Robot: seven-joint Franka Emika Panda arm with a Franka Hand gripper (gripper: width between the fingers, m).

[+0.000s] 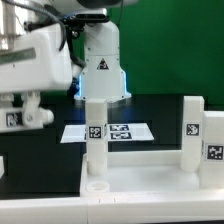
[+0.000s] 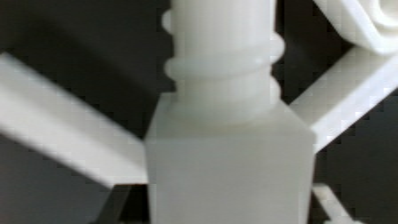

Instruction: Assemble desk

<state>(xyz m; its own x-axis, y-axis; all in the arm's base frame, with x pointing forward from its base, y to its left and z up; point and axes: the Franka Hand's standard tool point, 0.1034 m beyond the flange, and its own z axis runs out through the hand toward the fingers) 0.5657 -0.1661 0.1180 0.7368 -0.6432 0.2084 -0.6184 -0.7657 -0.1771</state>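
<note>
1. The white robot gripper (image 1: 30, 108) hangs over the left edge of the black worktop (image 1: 40, 150). The jaws grip a white leg.
2. In the wrist view, a chunky square white plastic leg with a round ringed peg (image 2: 217, 140) fills the centre.
3. A tall white tagged leg (image 1: 95, 140) stands upright at the left far corner of the large flat white tabletop panel (image 1: 150, 190).
4. The marker board (image 1: 125, 131) lies behind it.
5. Two more white tagged legs (image 1: 192, 135) (image 1: 213, 152) stand at the panel's right side.
</note>
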